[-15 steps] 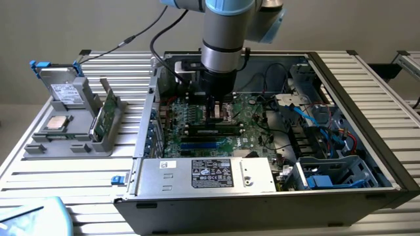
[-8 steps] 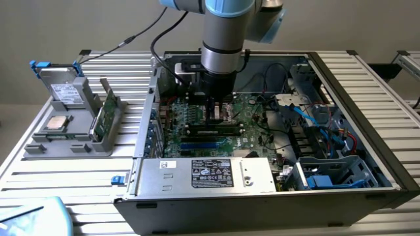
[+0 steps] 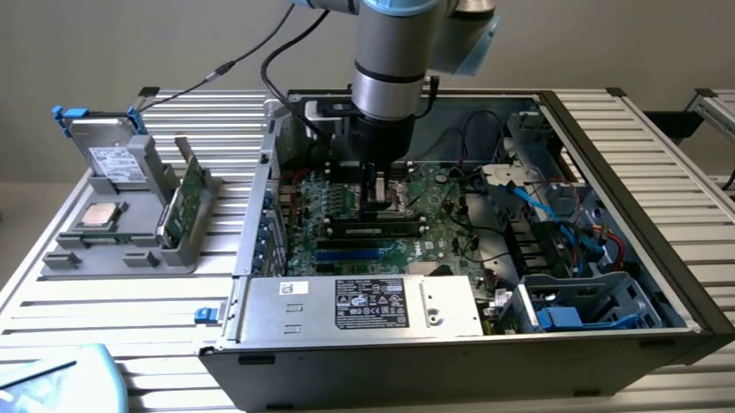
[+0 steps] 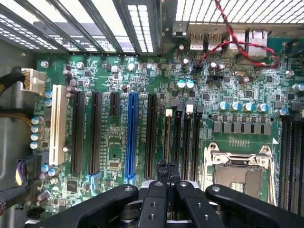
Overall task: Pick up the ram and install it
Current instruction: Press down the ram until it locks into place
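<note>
The arm (image 3: 391,52) points straight down; its hand (image 4: 167,172) is closed.

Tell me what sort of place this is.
Probably a robot test bench for computer assembly: an opened PC case lies on a slatted metal table, with spare parts in a grey holder beside it.

Only "DELL" on the motherboard showing clearly enough for reading. Black label (image 3: 371,303) sitting on power supply (image 3: 358,308), print too small.
</note>
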You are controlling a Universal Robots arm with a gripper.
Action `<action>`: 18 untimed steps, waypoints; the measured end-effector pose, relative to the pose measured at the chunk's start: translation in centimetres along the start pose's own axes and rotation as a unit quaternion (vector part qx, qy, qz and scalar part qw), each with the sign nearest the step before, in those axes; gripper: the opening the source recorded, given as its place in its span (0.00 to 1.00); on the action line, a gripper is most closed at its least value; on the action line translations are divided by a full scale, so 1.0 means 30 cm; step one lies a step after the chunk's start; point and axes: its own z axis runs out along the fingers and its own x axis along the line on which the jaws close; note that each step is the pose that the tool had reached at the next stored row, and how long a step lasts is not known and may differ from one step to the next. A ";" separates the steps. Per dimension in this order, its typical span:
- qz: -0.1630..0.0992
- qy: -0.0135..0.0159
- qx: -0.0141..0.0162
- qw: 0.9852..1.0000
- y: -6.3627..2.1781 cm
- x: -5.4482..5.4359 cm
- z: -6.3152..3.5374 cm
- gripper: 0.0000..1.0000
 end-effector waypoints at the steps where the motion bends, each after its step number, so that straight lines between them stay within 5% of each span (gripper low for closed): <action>1: 0.000 0.000 0.000 1.000 -0.003 0.001 -0.008 0.11; 12: -0.001 -0.001 -0.017 1.000 -0.092 0.017 -0.048 0.11; 18: -0.001 -0.001 -0.017 1.000 -0.092 0.017 -0.049 0.11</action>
